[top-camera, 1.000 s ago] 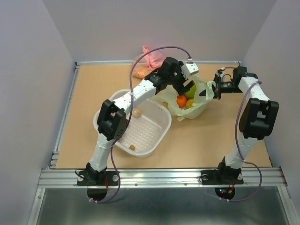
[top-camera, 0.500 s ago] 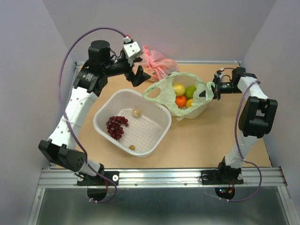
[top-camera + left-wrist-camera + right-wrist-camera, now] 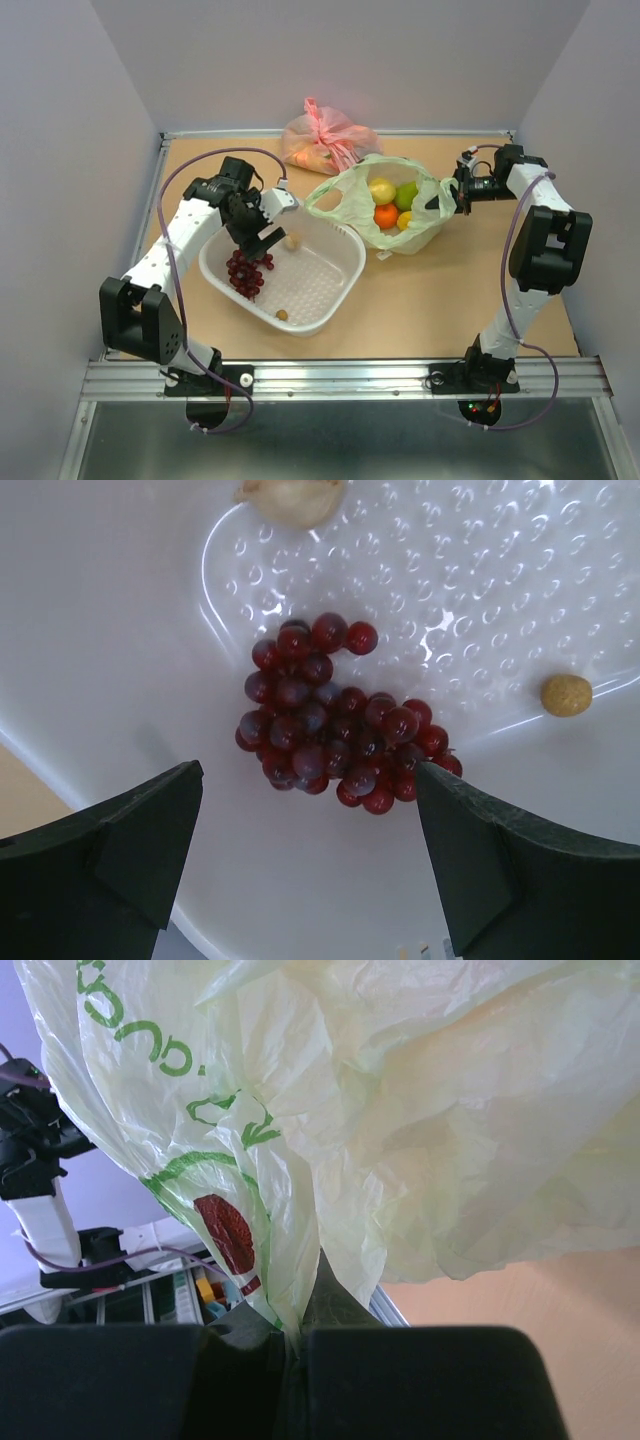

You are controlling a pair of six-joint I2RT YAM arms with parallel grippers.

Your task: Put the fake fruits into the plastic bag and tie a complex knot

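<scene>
Left arm (image 3: 175, 245) has swung down from its raised pose by the pink bag (image 3: 325, 142) and now hangs inside the white basket (image 3: 345, 268). Left jaws are released and spread wide, one finger on each side of the grape bunch (image 3: 335, 735); they look to be above it, not touching. Grapes have not shifted: they lie on the basket floor, near a pale lump (image 3: 290, 495) and a small tan ball (image 3: 566, 694). Right arm unchanged, with right jaws clenched on a fold of the green bag (image 3: 450, 1160), keeping its mouth open. Bag stands on the tabletop (image 3: 450, 290) just right of the basket, with a lemon (image 3: 382, 190), a green fruit (image 3: 406, 194) and an orange (image 3: 387, 216) already inside. Judgement: grapes are the next fruit to be bagged, so I should lower and close on the thick middle of the bunch. Risk: the glossy berries may slip out of the grip. Knot not started.
</scene>
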